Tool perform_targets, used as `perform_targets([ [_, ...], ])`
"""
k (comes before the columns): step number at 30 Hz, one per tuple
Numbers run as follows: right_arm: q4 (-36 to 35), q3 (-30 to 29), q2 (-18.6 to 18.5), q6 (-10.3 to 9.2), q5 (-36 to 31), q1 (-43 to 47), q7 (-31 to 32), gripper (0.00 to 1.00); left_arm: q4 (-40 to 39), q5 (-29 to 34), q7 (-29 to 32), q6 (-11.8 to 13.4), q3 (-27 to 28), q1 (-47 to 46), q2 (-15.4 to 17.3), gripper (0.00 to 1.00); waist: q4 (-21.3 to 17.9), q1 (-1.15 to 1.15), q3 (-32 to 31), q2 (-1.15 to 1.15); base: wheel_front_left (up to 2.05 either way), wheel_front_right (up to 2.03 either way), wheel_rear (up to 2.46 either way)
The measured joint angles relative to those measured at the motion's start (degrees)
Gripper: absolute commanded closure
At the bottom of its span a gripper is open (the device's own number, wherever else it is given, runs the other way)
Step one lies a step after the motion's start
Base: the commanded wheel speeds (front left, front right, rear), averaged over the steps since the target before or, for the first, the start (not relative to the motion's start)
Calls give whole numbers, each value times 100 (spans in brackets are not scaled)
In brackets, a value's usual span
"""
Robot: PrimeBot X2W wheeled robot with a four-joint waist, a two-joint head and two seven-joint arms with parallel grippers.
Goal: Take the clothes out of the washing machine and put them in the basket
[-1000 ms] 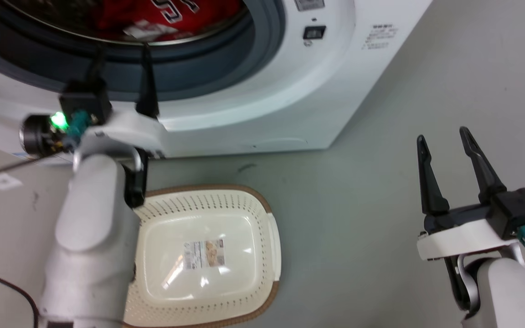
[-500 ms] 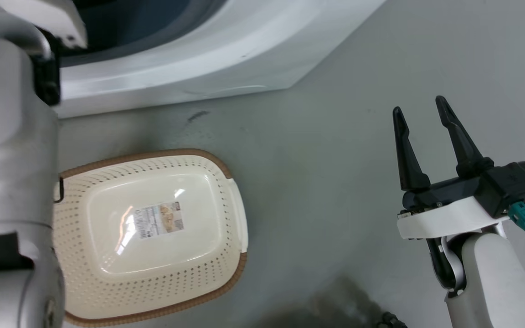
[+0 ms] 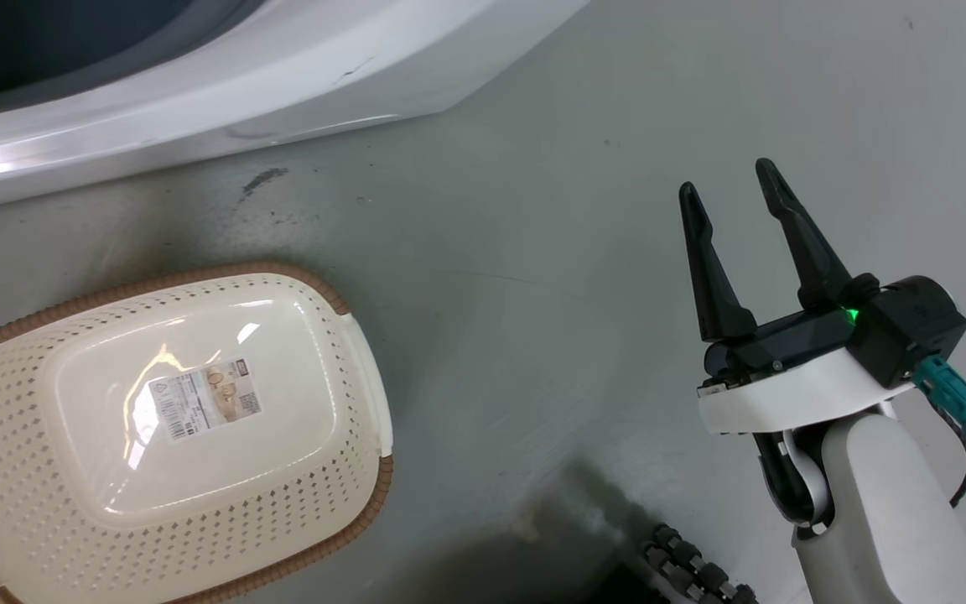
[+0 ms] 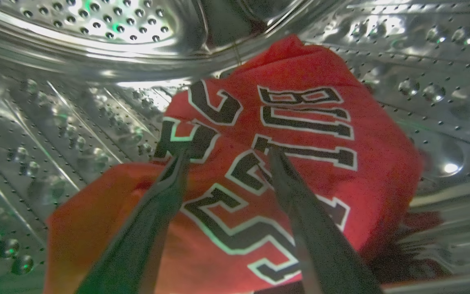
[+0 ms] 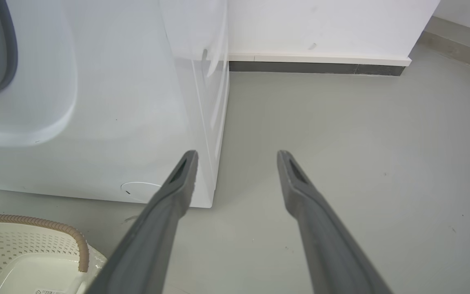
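Over on the left, the left wrist view is looking into the steel drum (image 4: 76,122) of the washing machine (image 3: 282,75). The red jersey (image 4: 308,163) is lying crumpled against the drum's perforated wall, with its black-and-white lettering facing the camera. The left gripper (image 4: 227,154) is reaching in with its fingers spread well apart and nothing between them. The tips are sitting over the lettering, but I cannot tell whether they are touching the cloth.

The head view is giving the floor instead. The basket (image 3: 298,503) is sitting at the lower left with a paper label (image 3: 202,403) showing on its bottom, and no clothes are lying in it. Its brown rim is standing apart from the washer's lower front edge, with a strip of grey floor (image 3: 533,210) and a dark scuff (image 3: 263,178) running between them.

Further right, the floor is opening out wide. The right gripper (image 3: 727,176) is hovering over it with its fingers parted, gripping nothing, well apart from both basket and washer. Its wrist view is looking past the washer's right corner along open floor to a dark skirting strip (image 5: 312,67) at the foot of the white wall.
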Motion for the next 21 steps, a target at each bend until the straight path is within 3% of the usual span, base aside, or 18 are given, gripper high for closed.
perform_targets([
  [8,20,108,-1,0,158,-12,0,0,493,-75,1521,-41,-11,-505,168,0,-186,0,102,0,0,0,0],
  [9,21,115,0,0,179,-12,0,0,554,-121,1713,-8,20,-536,165,18,-201,0,108,0,0,0,0],
  [10,21,124,0,0,182,-12,0,0,594,-160,1876,15,38,-551,160,53,-216,0,114,0,0,0,0],
  [12,26,126,0,0,223,-12,0,0,611,-185,2057,52,44,-571,159,100,-238,0,128,0,0,0,0],
  [17,62,122,0,0,238,-18,0,0,474,-253,2105,156,59,-597,165,100,-261,0,128,0,0,0,0],
  [21,85,103,0,0,255,-24,0,0,162,-267,1637,271,36,-437,140,100,-232,0,59,0,0,0,0],
])
